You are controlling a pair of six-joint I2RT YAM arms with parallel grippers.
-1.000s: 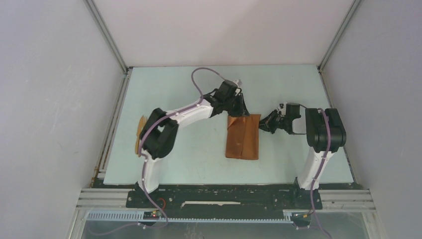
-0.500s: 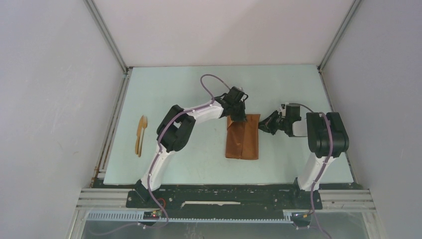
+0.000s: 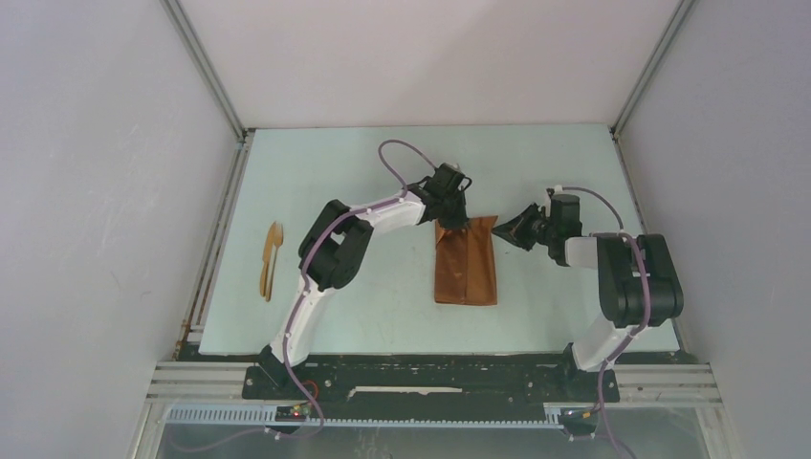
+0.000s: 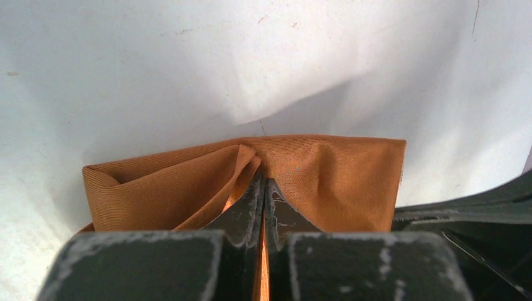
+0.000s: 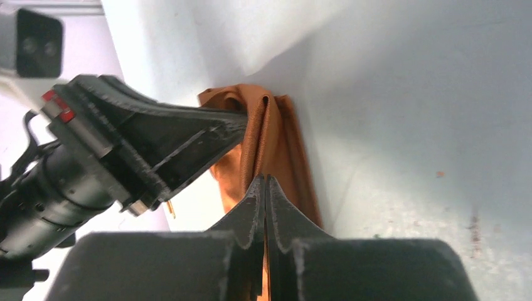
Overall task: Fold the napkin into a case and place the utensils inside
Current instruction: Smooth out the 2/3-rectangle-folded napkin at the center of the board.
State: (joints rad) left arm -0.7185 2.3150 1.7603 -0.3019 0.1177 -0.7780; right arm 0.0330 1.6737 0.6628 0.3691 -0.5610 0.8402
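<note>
The rust-orange napkin (image 3: 466, 268) lies mid-table as a narrow oblong case, its far end raised a little. My left gripper (image 3: 452, 219) is shut on the middle of the far edge, and the left wrist view shows cloth (image 4: 326, 175) pinched between the tips of that gripper (image 4: 263, 182). My right gripper (image 3: 500, 229) is shut on the far right corner; the right wrist view shows a strip of the napkin (image 5: 285, 141) caught in its jaws (image 5: 266, 179), with the left gripper (image 5: 188, 135) just across. The wooden utensils (image 3: 272, 259) lie far left, apart from both grippers.
The pale table (image 3: 383, 306) is walled by a metal rail (image 3: 212, 258) on the left and grey enclosure walls (image 3: 421, 57) behind and to both sides. The arm bases stand on the black rail (image 3: 430, 378) at the near edge.
The left arm's elbow swung right, uncovering the utensils, and its gripper closed on the middle of the napkin's far edge. The right arm shifted back, lifting the far right corner slightly.
</note>
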